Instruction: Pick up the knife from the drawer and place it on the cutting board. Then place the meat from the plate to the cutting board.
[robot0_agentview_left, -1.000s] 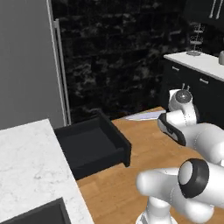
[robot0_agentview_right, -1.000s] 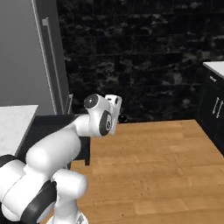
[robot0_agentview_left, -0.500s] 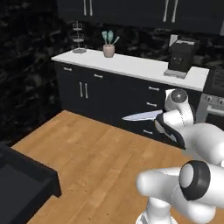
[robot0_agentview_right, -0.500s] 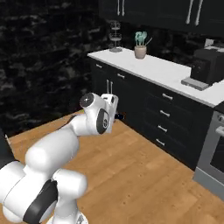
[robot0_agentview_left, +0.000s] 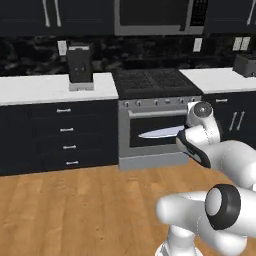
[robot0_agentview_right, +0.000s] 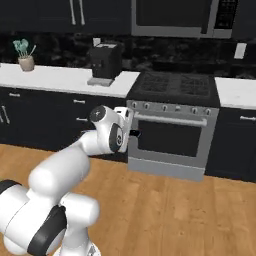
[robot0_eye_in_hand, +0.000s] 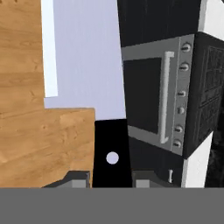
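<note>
The gripper (robot0_eye_in_hand: 110, 177) is closed on the knife (robot0_agentview_left: 161, 132), its two finger tips pressed against either side of the black handle, which fills the gap between them in the hand view. From there the wide silver blade runs straight out ahead of the hand. In the left base view the blade sticks out level to the side of the wrist, its tip pointing away from the arm, so the sharp end stays out from the robot's own body while it is carried in the air.

Beyond the blade is the oven (robot0_agentview_right: 171, 142), its door and long handle directly ahead of the hand, with a row of knobs (robot0_eye_in_hand: 181, 96) along the panel and the stovetop (robot0_agentview_left: 151, 81) above. Past that sits a coffee machine (robot0_agentview_right: 104, 63) on the white counter (robot0_agentview_left: 52, 88), and further along a small pot of utensils (robot0_agentview_right: 25, 55). Black cabinets and drawers (robot0_agentview_left: 64, 135) run to the side of the oven, and wooden floor (robot0_agentview_right: 190, 215) lies below the hand.

Judging by the grip, the pick-up is done and the knife is in transit; placing it, then moving the meat, remains.
</note>
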